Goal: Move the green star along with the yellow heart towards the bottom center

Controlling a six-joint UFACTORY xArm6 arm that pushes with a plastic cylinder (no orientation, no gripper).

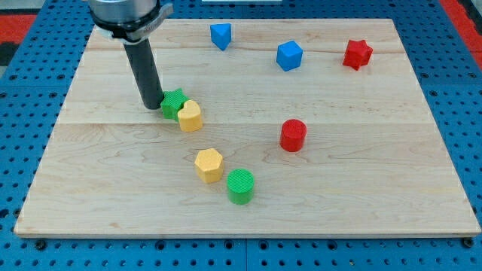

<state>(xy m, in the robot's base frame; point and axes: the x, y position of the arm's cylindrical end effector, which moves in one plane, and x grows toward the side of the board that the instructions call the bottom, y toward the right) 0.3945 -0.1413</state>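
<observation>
The green star point(172, 102) lies left of the board's middle, and the yellow heart point(190, 116) touches its lower right side. My tip point(153, 106) stands on the board against the star's left side. The rod rises from there to the arm at the view's top left. The star's left edge is partly hidden by the rod.
A yellow hexagon point(209, 165) and a green cylinder point(241, 186) lie below the heart, toward the bottom centre. A red cylinder point(293, 135) is right of centre. A blue block point(221, 35), a blue cube point(289, 56) and a red star point(358, 54) lie along the top. The wooden board point(392, 188) ends at a blue pegboard.
</observation>
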